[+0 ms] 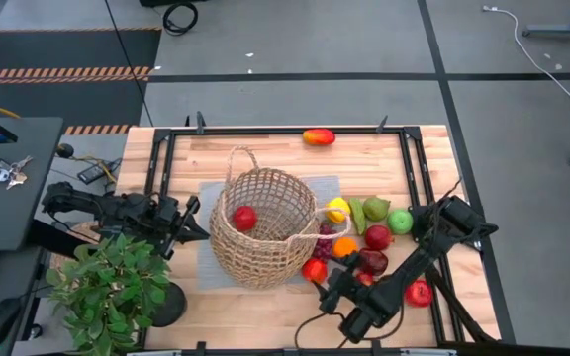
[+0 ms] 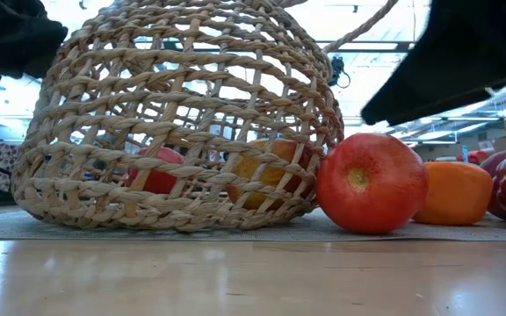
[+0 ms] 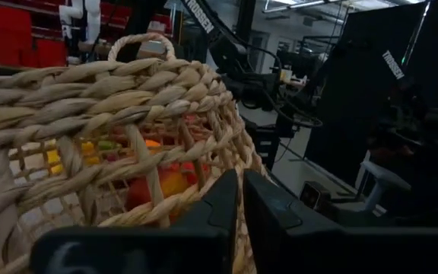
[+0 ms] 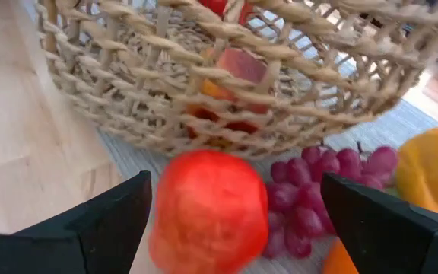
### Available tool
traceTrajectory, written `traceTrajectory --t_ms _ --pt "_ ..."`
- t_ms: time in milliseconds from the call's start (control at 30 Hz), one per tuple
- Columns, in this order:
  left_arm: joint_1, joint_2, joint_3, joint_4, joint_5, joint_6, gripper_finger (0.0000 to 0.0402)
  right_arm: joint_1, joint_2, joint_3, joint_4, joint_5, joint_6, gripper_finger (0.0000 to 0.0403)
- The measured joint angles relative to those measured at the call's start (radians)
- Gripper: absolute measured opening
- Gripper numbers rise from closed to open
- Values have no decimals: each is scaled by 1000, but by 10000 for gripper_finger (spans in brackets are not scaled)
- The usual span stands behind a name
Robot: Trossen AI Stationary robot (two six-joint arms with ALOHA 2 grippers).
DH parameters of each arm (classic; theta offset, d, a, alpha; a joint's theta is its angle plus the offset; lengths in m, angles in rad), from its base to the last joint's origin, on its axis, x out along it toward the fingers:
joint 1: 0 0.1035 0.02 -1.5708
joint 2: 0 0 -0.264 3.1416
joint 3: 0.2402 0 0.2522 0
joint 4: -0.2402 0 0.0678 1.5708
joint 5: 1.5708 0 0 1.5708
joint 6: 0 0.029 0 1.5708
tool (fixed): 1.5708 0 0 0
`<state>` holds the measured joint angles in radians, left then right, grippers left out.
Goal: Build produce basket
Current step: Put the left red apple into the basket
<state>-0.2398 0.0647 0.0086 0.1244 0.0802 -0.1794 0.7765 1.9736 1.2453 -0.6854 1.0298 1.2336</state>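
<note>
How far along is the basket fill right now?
Early. The round tan wicker basket holds a red apple; the low view suggests a second fruit inside. In hand: the right gripper, open, straddles another red apple beside the basket. The left gripper, shut, is empty beside the basket's side. Left: purple grapes, yellow lemon, green pears, orange, mango.

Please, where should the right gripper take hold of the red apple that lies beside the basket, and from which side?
Grip the red apple across its round middle, coming from above. It sits free on the table, with the basket on one side and the grapes and orange on the other. The right gripper is open around it.
</note>
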Motion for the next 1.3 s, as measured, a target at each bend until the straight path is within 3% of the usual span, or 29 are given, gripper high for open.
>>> traceTrajectory --t_ms 200,633,1033,1300 --pt "0 1 0 -50 0 -13 33 -44 0 -1 79 -77 -99 398" --pt "0 0 0 -46 0 -18 29 -87 3 -105 214 -169 -111 395" --pt "0 0 -1 -46 0 -18 29 -85 3 -104 217 -202 -129 335" --pt "0 0 -1 -47 0 -18 35 -83 5 23 204 -240 -265 312"
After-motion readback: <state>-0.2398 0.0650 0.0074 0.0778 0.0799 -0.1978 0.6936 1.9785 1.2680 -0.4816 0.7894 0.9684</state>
